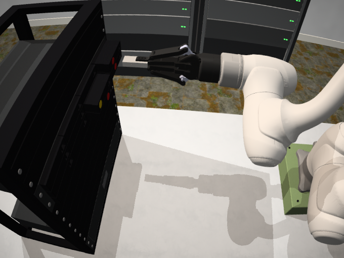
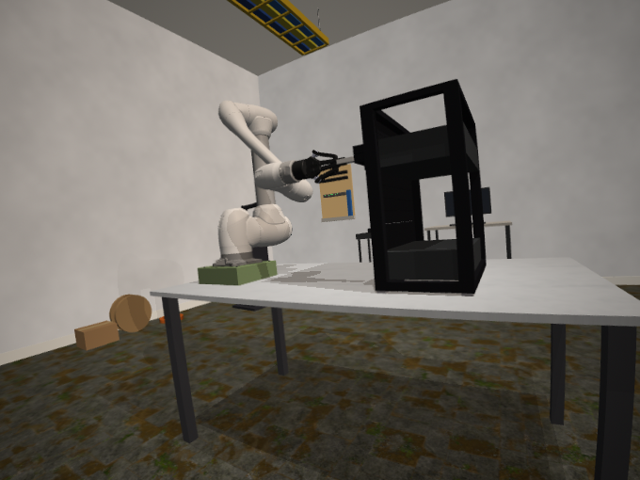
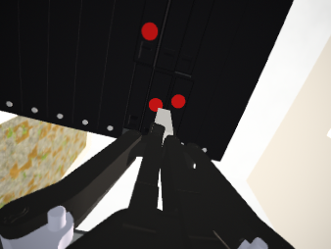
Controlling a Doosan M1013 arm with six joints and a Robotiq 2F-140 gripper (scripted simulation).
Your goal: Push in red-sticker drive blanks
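The black rack [image 1: 55, 116] stands on the white table [image 1: 194, 172], its front facing my arm; it also shows in the exterior view [image 2: 421, 191]. Near the top of its front, two drive blanks with red stickers [image 1: 113, 60] [image 1: 115, 66] stick out side by side. Lower down, a blank with a red sticker [image 1: 108, 96] and one with a yellow sticker [image 1: 100, 103] also stick out. My gripper [image 1: 137, 58] is shut and empty, level with the top pair and a short gap in front of them. In the wrist view its tips [image 3: 164, 118] lie just under the two red stickers [image 3: 156, 104] [image 3: 178, 101]; the third red sticker [image 3: 149, 30] is farther off.
My arm's green base [image 1: 294, 177] sits at the table's right edge. Tall server cabinets [image 1: 241, 25] stand behind the table. A poster [image 2: 337, 199] hangs on the far wall. The table's edge runs close behind the rack.
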